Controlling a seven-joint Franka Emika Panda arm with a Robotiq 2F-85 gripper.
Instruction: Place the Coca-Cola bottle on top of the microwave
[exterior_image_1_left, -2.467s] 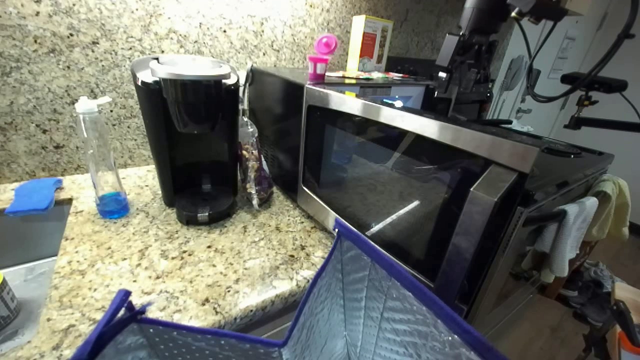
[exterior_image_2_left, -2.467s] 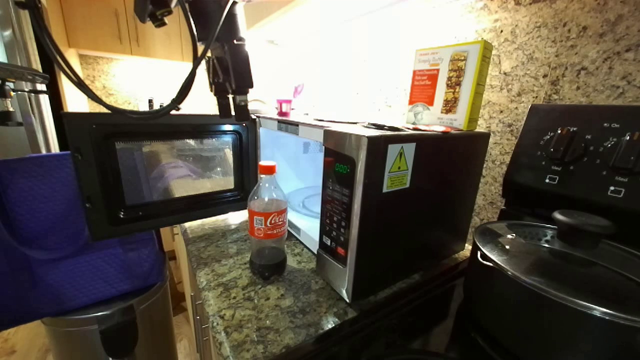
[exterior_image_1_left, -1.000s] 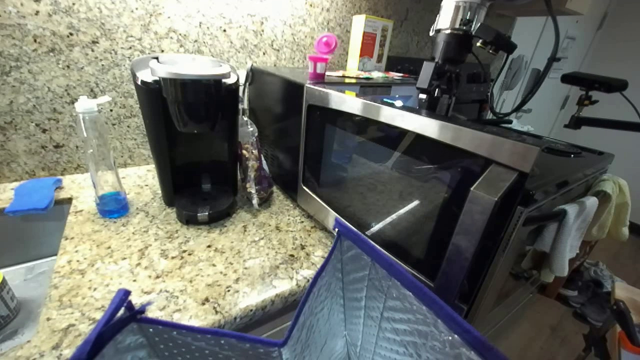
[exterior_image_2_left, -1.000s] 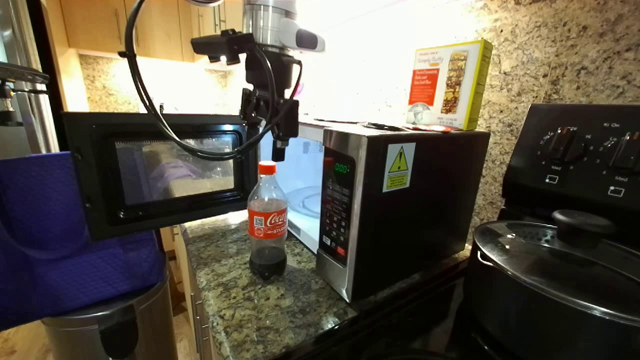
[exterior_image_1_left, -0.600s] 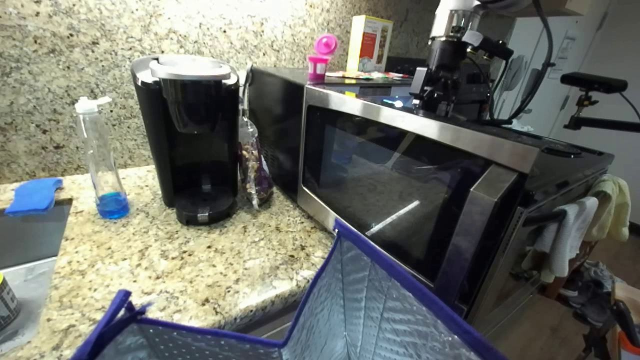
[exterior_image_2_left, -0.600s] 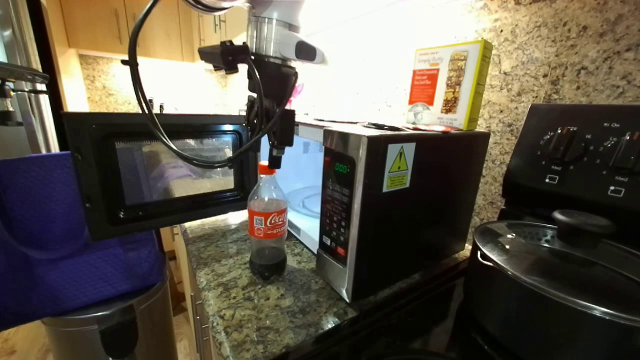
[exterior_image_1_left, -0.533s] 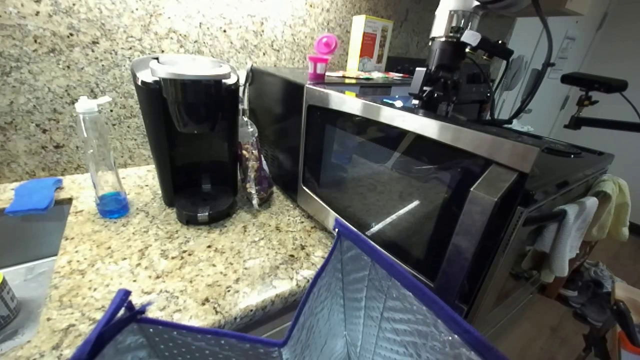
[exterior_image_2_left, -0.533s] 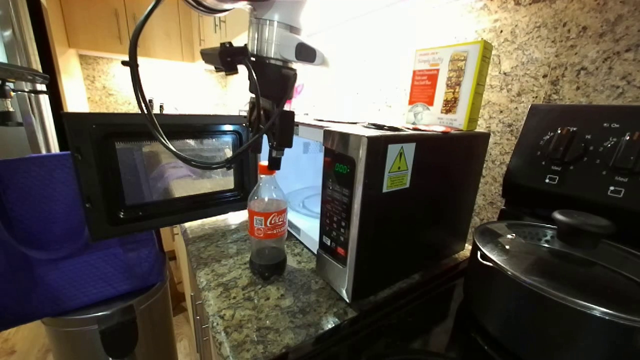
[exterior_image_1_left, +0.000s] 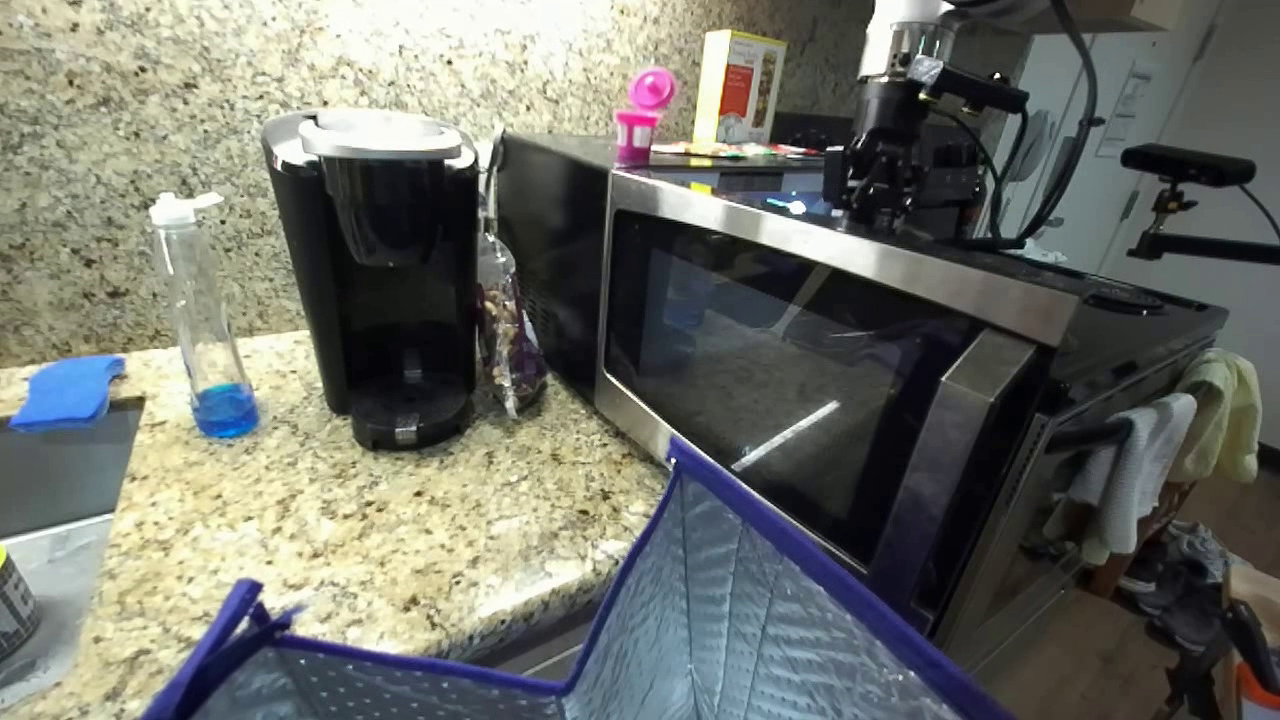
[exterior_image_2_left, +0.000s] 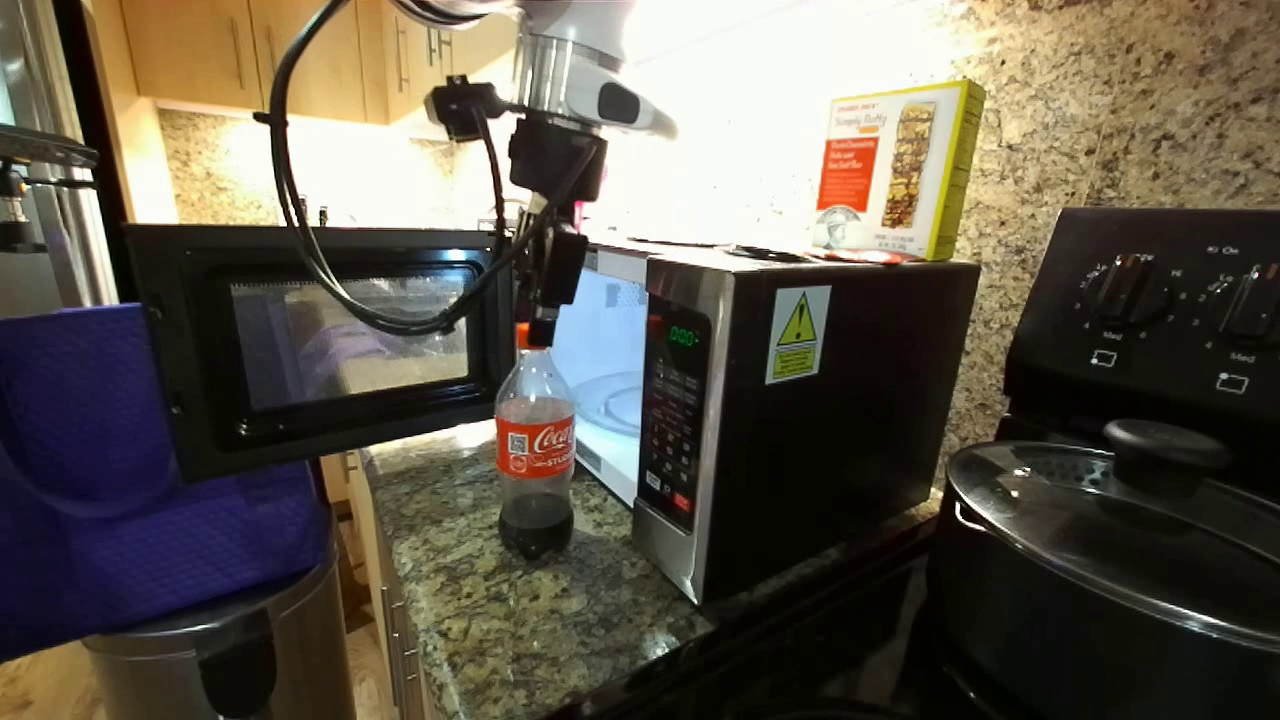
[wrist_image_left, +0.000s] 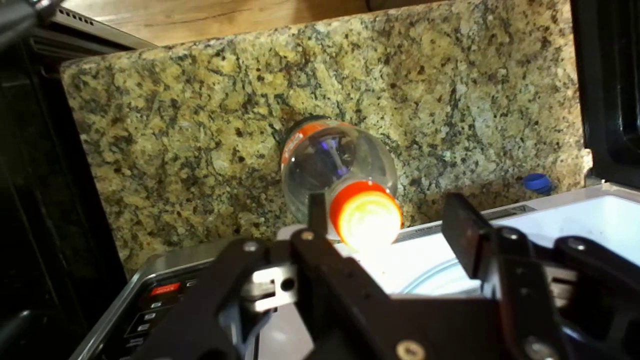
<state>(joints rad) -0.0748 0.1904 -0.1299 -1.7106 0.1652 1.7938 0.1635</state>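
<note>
- Wrist view: we count two fingers (wrist_image_left: 462, 235) on one gripper (wrist_image_left: 389, 225), standing apart. One orange-red cap (wrist_image_left: 357, 195) shows in the gap, nearer one fingertip, with room toward the other; whether either touches, we cannot tell.
- Below: one Coca-Cola bottle (wrist_image_left: 342, 155), wearing that cap, upright on the counter (wrist_image_left: 200, 150) in front of the microwave (exterior_image_2_left: 830, 430), lower than its top.
- Edges: counter extends either way along the microwave from the bottle, which stands between the counter's front edge and the microwave.
- One door (exterior_image_2_left: 210, 340), swung wide, bounds that strip at one end; past the other end we see one lidded pot (exterior_image_2_left: 1080, 590) on the stove (exterior_image_2_left: 1180, 385).
- One blue cap (wrist_image_left: 536, 183) lies on the counter between bottle and door, near the microwave.
- Atop the microwave we count one carton (exterior_image_2_left: 890, 170) and, in an exterior view, one pink cup (exterior_image_1_left: 635, 135), its lid up.
- Beyond the microwave, in an exterior view: one coffee maker (exterior_image_1_left: 385, 290) and one bottle of blue liquid (exterior_image_1_left: 205, 330), side by side.
- One purple bag (exterior_image_2_left: 90, 450), in both exterior views, takes up room beside the door.
</note>
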